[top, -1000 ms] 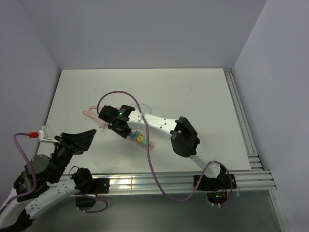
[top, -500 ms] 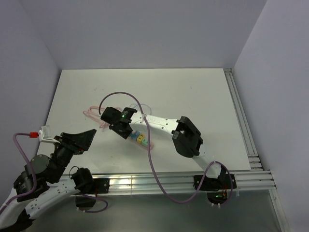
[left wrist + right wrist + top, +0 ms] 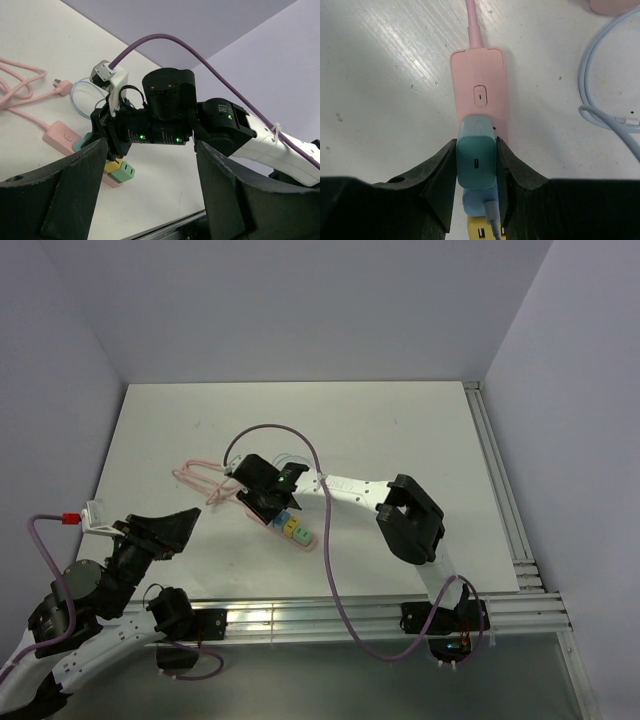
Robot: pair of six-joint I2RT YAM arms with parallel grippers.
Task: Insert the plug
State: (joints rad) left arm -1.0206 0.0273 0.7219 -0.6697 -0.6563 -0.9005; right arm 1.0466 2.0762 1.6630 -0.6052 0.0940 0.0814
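My right gripper point(image 3: 477, 159) is shut on a teal plug point(image 3: 477, 167) and holds it upright over the pink power strip point(image 3: 478, 85), just in front of the strip's switch. A blue charger point(image 3: 476, 205) and a yellow one point(image 3: 479, 233) sit in the strip in front of it. I cannot tell whether the teal plug's prongs are in. In the top view the right gripper point(image 3: 264, 496) is over the strip point(image 3: 303, 537) at the table's middle. My left gripper point(image 3: 150, 200) is open and empty, held at the near left point(image 3: 165, 530), apart from the strip.
The strip's pink cable point(image 3: 195, 478) loops to the left and ends in a loose pink plug point(image 3: 62, 86). A pale blue cable loop point(image 3: 605, 95) lies beside the strip. A green charger point(image 3: 122, 172) sits at the strip's near end. A purple cable point(image 3: 325, 540) arcs over the right arm.
My right gripper has moved a little to the right with the teal plug and now stands over the strip. The left arm has not moved.
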